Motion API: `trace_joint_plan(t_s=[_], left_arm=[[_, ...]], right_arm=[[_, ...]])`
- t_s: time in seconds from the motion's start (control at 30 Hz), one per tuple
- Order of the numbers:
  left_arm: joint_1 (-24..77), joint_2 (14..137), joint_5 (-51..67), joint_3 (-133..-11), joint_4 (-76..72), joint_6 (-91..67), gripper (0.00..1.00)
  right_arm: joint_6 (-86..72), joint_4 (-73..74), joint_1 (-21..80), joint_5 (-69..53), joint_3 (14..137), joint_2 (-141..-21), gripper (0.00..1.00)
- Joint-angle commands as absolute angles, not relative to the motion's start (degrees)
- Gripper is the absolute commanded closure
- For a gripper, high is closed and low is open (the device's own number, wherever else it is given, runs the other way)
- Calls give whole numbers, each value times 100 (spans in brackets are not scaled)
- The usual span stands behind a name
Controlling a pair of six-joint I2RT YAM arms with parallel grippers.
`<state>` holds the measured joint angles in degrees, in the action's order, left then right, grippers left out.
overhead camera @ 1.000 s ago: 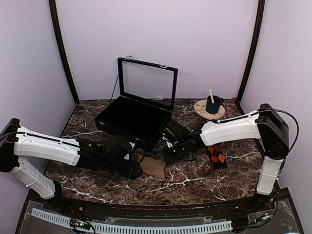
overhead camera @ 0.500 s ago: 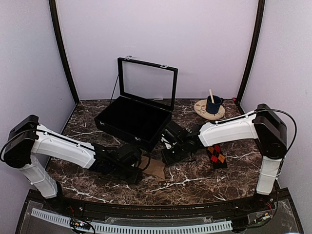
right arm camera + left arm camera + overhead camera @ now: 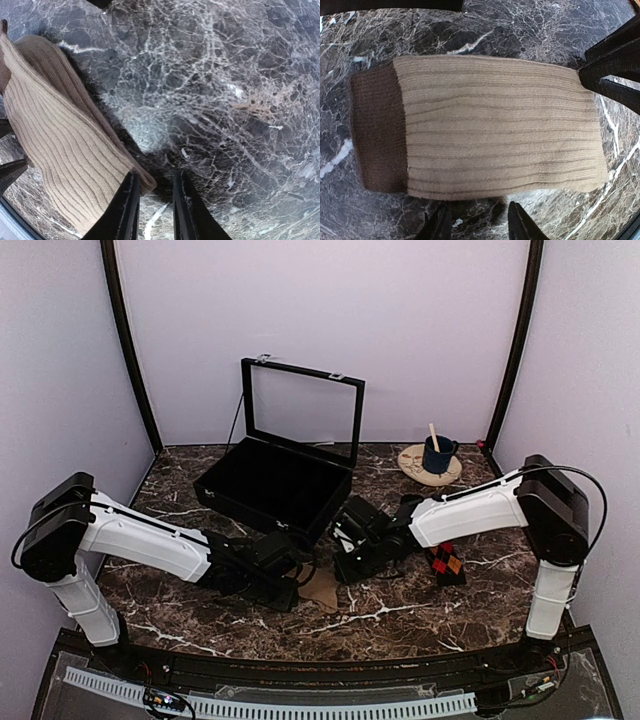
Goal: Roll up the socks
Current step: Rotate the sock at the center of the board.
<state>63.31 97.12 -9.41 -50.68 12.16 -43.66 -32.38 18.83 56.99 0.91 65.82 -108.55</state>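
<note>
One sock [image 3: 322, 589] lies flat on the marble table with its tan-brown side up. The left wrist view shows its ribbed tan body [image 3: 495, 125] and dark brown cuff [image 3: 377, 132]. My left gripper [image 3: 298, 585] [image 3: 477, 226] is open, its tips just off the sock's near long edge and touching nothing. My right gripper [image 3: 343, 565] [image 3: 155, 205] is open with a narrow gap, and a corner of the tan sock [image 3: 65, 150] lies by its left finger. The second sock [image 3: 443, 562], black with red-orange diamonds, lies apart at the right.
An open black box [image 3: 275, 485] with its lid raised stands behind the grippers. A blue mug [image 3: 437, 453] with a stick in it sits on a round wooden plate [image 3: 415, 468] at the back right. Pale lavender walls enclose the table.
My left arm has reached further right, bringing its gripper up to the tan sock's left part. My right gripper has shifted slightly left and down to the sock's right edge.
</note>
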Motion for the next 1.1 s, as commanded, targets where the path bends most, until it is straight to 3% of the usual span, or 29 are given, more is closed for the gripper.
trace_joint_plan(t_s=[0.0,0.5,1.07], left_arm=[[6354,9905,-1026,-5004,1749,-4528,59],[6354,9934,-1018,-5000,1883,-4386,59],[6354,9516,-1013,-4629,1957,-4332,59]], right_arm=[[-3416,1787,5707,-55,6257,-10718,78],[-4047,1626,6254,26,5545,-10329,78],[-4768,1657,7078,149,5671,-10329,78]])
